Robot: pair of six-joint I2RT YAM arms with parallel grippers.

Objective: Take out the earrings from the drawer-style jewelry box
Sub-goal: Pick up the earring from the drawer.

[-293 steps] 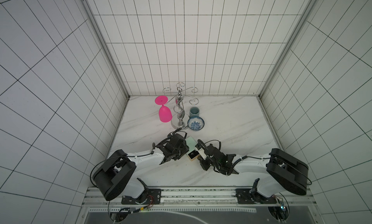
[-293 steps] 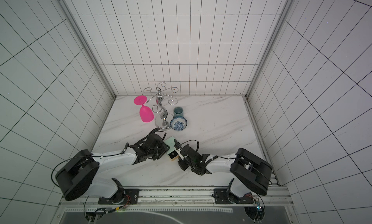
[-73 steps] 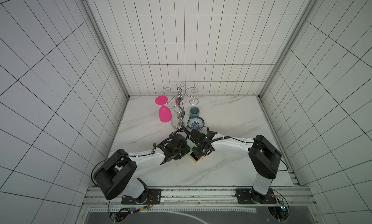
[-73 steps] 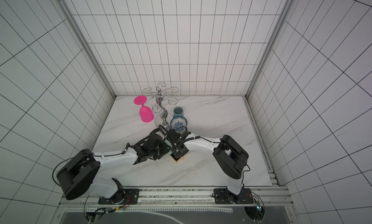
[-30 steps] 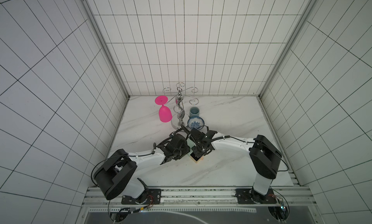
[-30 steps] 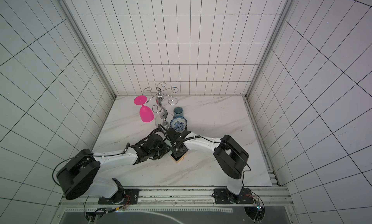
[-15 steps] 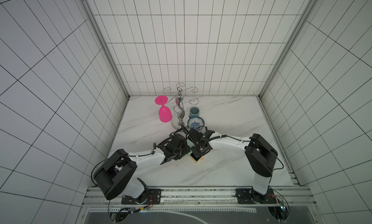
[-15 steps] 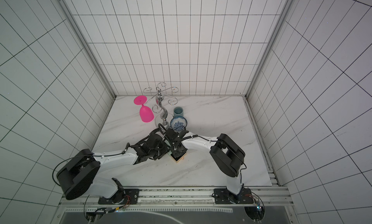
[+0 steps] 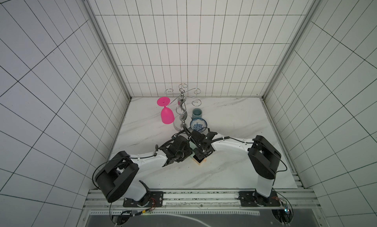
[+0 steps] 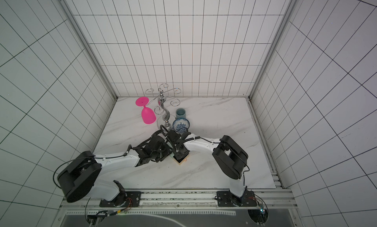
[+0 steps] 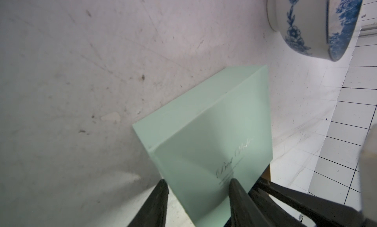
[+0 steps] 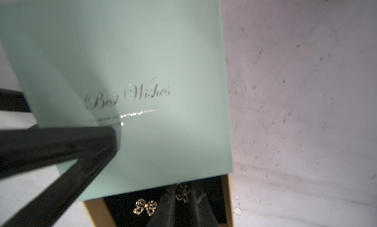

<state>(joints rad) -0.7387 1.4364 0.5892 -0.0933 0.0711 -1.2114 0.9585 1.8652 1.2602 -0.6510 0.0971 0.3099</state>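
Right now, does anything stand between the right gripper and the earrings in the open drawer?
Nothing visible does. The drawer sticks out of the jewelry box, both earrings lie uncovered in it, and the right gripper flanks one.

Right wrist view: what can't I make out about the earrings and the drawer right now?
- Right claw astride one earring: blurred and cut by the frame edge, so grip unclear.
- Drawer tray: mostly under the jewelry box sleeve, remainder cropped.
- Top views: both earrings too small; arms cover most of the box.
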